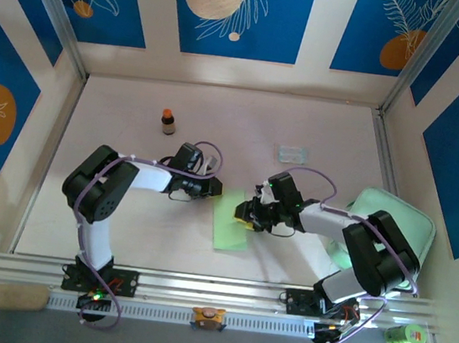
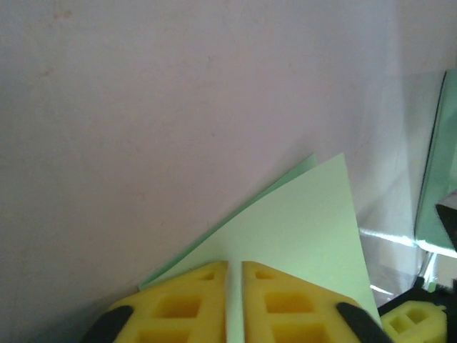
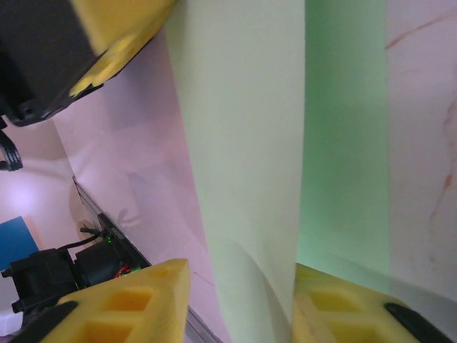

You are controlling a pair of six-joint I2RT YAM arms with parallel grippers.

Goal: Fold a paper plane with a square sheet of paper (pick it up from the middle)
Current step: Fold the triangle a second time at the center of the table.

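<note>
Top view: part-folded square sheet of paper [image 1: 231, 222] lies on the table [image 1: 304, 122] between left gripper [image 1: 213, 190] and right gripper [image 1: 247, 212]; left wrist: your jaws sit nearly together at its edge, grip unclear, it may slip; right wrist: jaws apart around the raised flap, closing could crease it crooked.

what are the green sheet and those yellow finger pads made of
Green sheet: thin matte paper, it seems; it folds flat in layers and curls. Yellow finger pads: probably soft moulded foam or rubber, matte, with square pockets.
</note>
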